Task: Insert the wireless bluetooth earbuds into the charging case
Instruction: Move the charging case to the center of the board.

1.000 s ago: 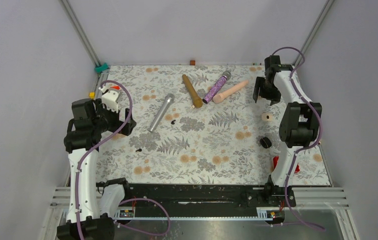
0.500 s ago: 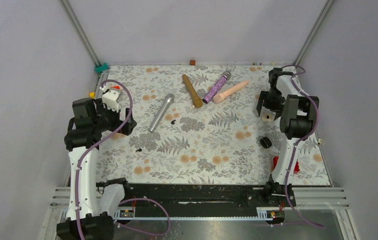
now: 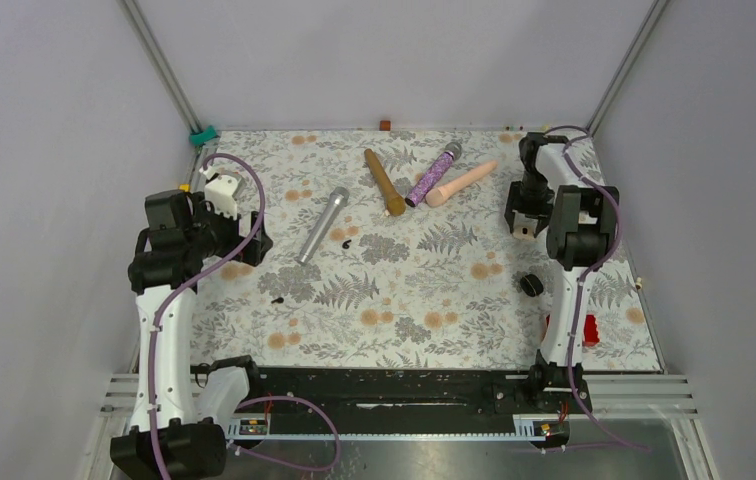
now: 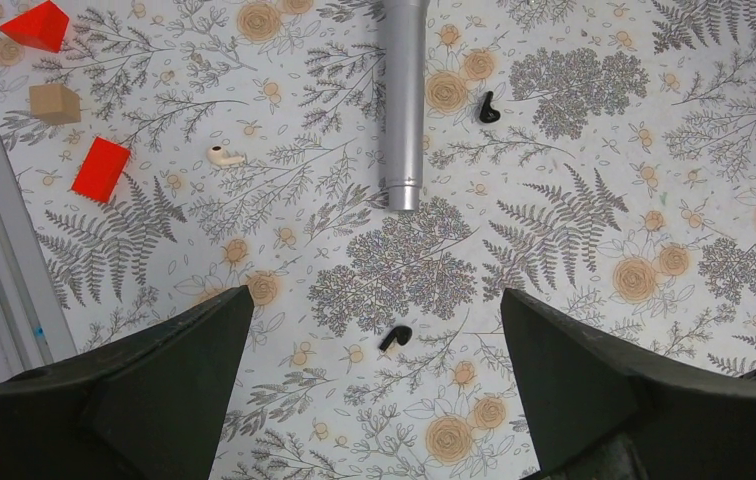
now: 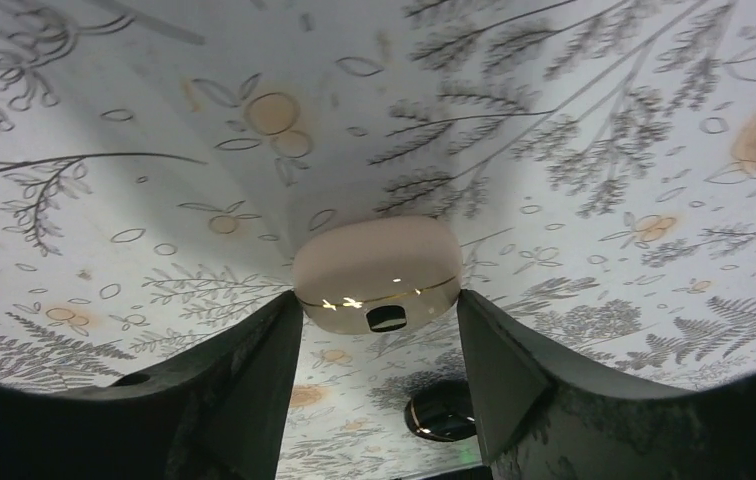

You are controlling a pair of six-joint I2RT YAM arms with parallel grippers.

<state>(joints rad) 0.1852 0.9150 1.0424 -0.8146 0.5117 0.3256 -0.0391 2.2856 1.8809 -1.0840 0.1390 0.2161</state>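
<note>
In right gripper, charging case

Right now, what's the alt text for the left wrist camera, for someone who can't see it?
A tiny black earbud lies on the floral mat, seen in the gap between the open fingers of the left gripper. A second black earbud sits farther off beside the silver microphone; a white earbud, two red blocks and a wooden cube lie toward the picture's left.
</note>
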